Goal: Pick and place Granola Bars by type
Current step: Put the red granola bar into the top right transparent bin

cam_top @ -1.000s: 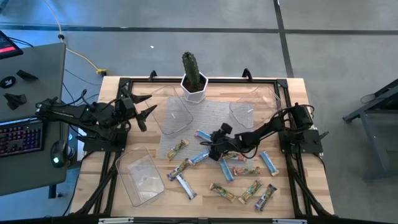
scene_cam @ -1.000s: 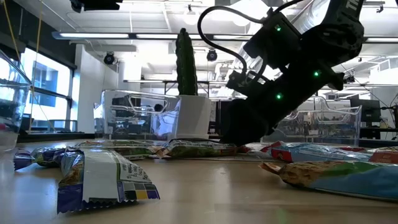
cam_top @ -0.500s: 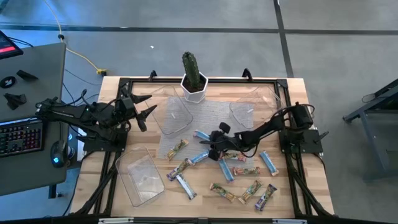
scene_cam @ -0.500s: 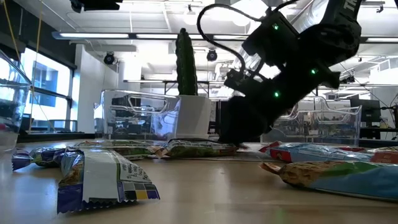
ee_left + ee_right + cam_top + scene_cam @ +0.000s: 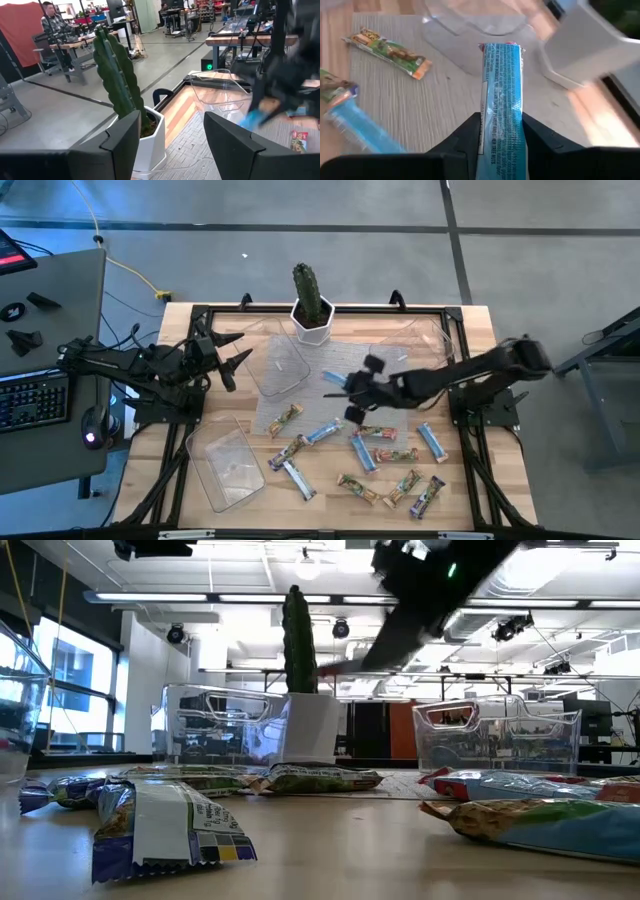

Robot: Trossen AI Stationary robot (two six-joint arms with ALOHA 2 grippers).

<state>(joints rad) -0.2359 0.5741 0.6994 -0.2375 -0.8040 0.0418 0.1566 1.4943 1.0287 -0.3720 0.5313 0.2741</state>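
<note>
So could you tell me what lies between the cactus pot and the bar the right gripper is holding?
In the high view, only bare grey mat separates the cactus pot from the blue bar held in the right gripper; the clear tubs sit to either side.

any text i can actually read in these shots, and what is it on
None can be read with confidence.
Blue granola bar held in the right gripper: lines of dark print along the wrapper, too blurred to read.
Tan and green granola bar on the grey mat: a logo panel, too small to read.
Wrapper with a barcode patch in the low view: print illegible.
Left gripper carries no visible label.
</note>
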